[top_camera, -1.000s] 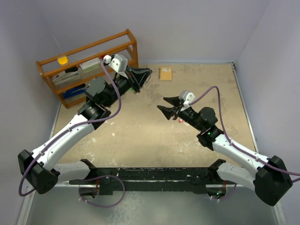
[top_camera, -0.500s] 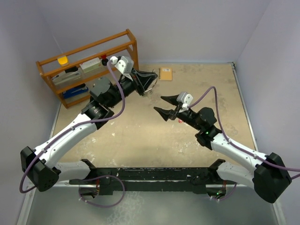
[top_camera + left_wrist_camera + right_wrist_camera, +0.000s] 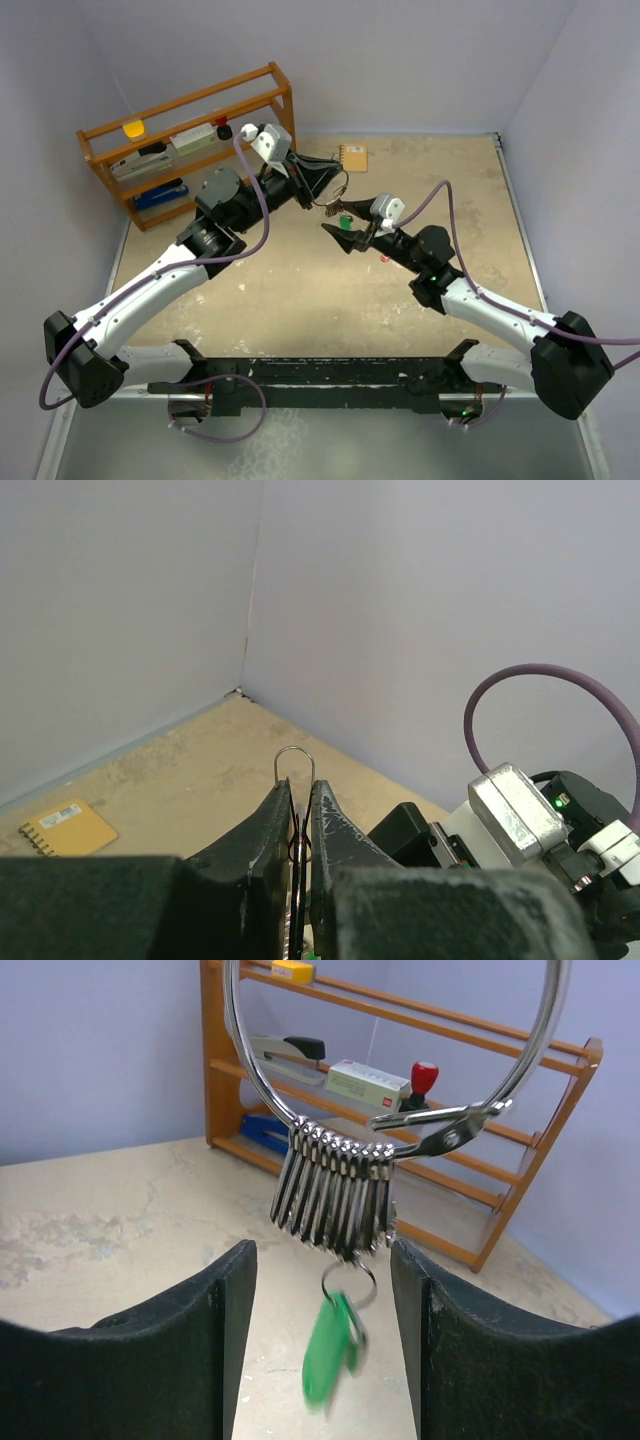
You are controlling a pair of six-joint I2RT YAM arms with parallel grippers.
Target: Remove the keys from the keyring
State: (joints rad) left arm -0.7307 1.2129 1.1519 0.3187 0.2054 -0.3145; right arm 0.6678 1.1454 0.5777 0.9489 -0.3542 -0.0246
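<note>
keyring [image 3: 243, 1060]: off the table, hanging mid-air over the middle of it, far of centre. Its top is pinched in the left gripper [image 3: 300, 798], which is clenched on the wire. A loop of wire pokes out past the fingertips in the left wrist view.

keys: the silver keys [image 3: 335, 1195] are fanned tight at the bottom of the ring, just left of the clasp. The green key [image 3: 330, 1350] dangles below them on its own small split ring. It's blurred in the right wrist view, so probably swinging.

right gripper [image 3: 322, 1260]: released, holding nothing. Its fingers flank the green key, with the tips just under the silver fan.

Small red item on the table [image 3: 300, 290] under the right arm could be the red-headed key. Too small to tell.

Step in hand, as I read it: the right closes on a key to work it off.

How to do it well:
- let the green key settle before closing, or the pads catch it skewed
- grip the plastic head flat on, not the small split ring
- keep the pads clear of the silver fan, since grabbing several at once will jam at the clasp
- left holds the ring rigid with no wrist roll; the ring is thin and will twist in the pinch
- pull along the wire toward the clasp opening, not straight down

Orange rack [image 3: 190, 105] far left and notebook [image 3: 352, 157] at the far edge are both well apart from the work, so no clearance issue.
</note>
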